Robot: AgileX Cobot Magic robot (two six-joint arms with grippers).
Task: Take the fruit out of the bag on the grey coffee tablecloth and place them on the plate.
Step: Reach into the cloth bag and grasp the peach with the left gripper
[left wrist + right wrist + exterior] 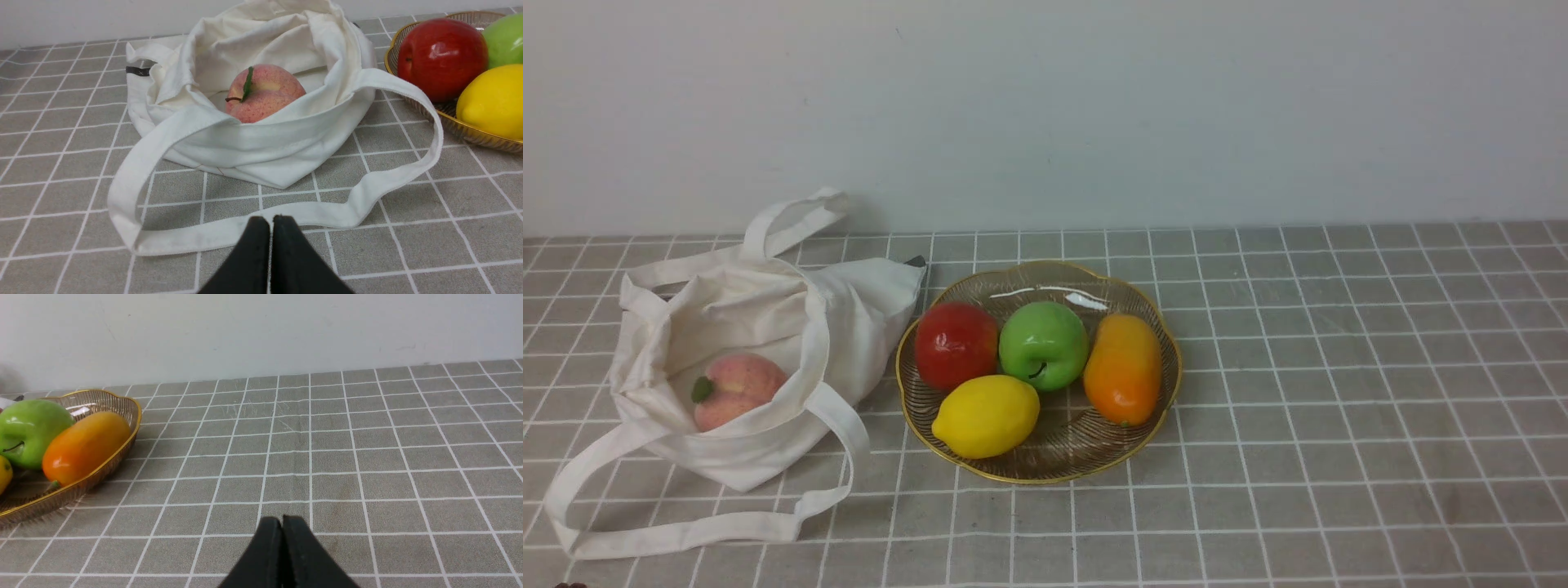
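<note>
Pink matte peach (739, 390) in the limp bag (866, 302) looks light, firm; we take its flanks. Left pincer (270, 223) and right pincer (282, 522): closed, empty.

I can't read any words, brands or numbers here. The soft cream-white cloth bag (261, 143) has a small black tag (139, 70) near its ten o'clock edge, and its mark is too tiny to read.
</note>
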